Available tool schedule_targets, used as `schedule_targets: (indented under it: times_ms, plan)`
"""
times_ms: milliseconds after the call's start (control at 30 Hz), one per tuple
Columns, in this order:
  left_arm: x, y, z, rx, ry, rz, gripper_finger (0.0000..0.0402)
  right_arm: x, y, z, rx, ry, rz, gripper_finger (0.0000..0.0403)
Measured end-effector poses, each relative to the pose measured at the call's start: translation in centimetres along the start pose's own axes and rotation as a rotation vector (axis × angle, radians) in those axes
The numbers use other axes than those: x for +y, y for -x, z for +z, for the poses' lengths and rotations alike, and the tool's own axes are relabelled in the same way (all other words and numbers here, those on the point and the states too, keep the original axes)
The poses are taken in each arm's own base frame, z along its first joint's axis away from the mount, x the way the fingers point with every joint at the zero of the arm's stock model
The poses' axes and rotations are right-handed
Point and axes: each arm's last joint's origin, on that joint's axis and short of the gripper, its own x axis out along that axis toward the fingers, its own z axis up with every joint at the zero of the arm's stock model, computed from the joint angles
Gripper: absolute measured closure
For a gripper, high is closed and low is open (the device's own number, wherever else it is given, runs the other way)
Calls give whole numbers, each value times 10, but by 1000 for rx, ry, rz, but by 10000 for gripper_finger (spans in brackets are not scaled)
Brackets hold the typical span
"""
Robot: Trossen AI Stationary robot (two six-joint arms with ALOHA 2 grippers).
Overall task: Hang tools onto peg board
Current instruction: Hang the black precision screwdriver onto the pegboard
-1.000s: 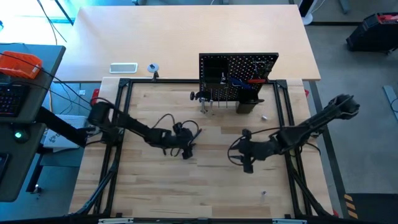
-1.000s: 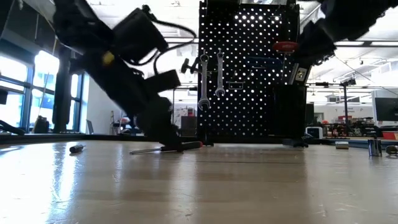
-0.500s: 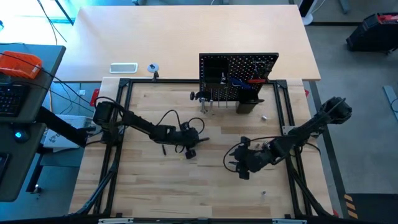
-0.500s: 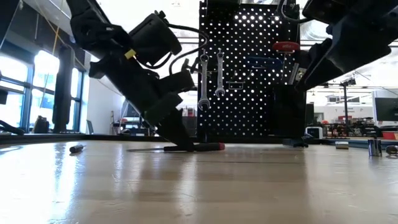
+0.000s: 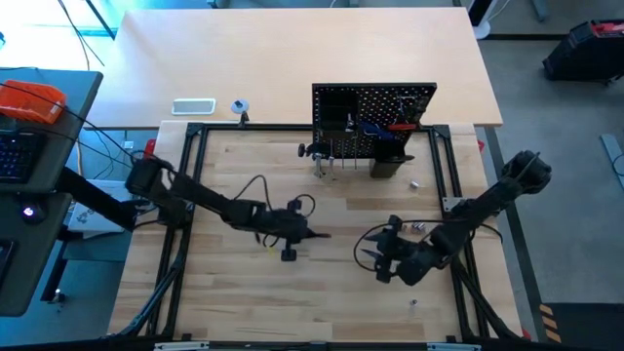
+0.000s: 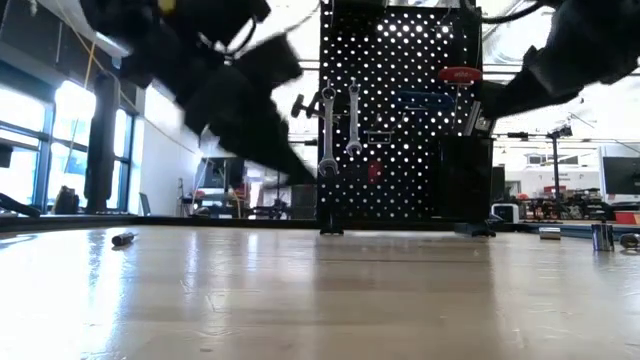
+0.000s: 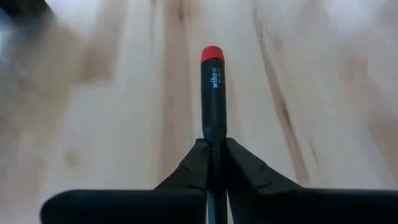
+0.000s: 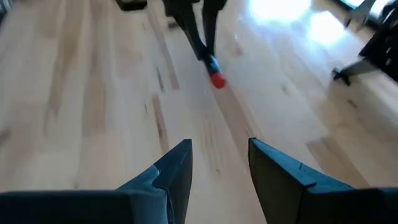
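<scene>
My left gripper (image 5: 297, 232) is over the table's middle, shut on a screwdriver with a black handle (image 7: 212, 93) and a red end cap (image 6: 373, 170). The peg board (image 5: 375, 107) stands upright at the far edge. Two silver wrenches (image 6: 328, 130), a red-handled screwdriver (image 6: 458, 74) and a blue-handled hex key (image 6: 420, 98) hang on it, above a black bin (image 6: 460, 180). My right gripper (image 8: 217, 155) is open over the table's right half (image 5: 385, 263), holding nothing, and faces the held screwdriver (image 8: 214, 73). My left gripper pinches the screwdriver between its two fingers at the handle's shaft end (image 7: 211, 138). The fingers (image 7: 193, 165) come slanting down from the table's left and lie along the tool. The handle sticks out past the fingertips toward the right. The tool is lifted clear of the table, about level.
A small dark bit (image 6: 123, 238) lies on the table at the left in the low view. Small metal pieces lie near the board's right foot (image 5: 413, 183) and at the near right (image 5: 413, 302). A black frame (image 5: 195, 132) borders the wooden table top.
My left gripper has closed on the screwdriver, then risen and rolled, lifting it clear. My right arm has swung toward the near edge and its gripper has turned toward the left gripper.
</scene>
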Motion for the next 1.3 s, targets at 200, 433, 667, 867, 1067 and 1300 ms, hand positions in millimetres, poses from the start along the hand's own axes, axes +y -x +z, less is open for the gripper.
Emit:
schedule_targets:
  times_ms: [200, 433, 667, 867, 1067, 1300]
  plan:
    - [-1, 31, 31, -185, -76, 17, 383, 10, 10, 15, -168, -4, 23, 251]
    - [-2, 49, 59, -448, -147, 14, 383, 17, 14, 40, -354, 74, 70, 251]
    - [-3, 55, 71, -616, -177, -49, 383, 16, 17, 59, -489, 158, 70, 251]
    - [-3, 59, 76, -684, -188, -72, 384, 9, 14, 75, -584, 206, 69, 251]
    - [-3, 59, 76, -686, -189, -73, 384, -2, 5, 86, -639, 216, 145, 251]
    - [-3, 61, 78, -708, -187, -67, 384, -11, -3, 94, -672, 229, 233, 251]
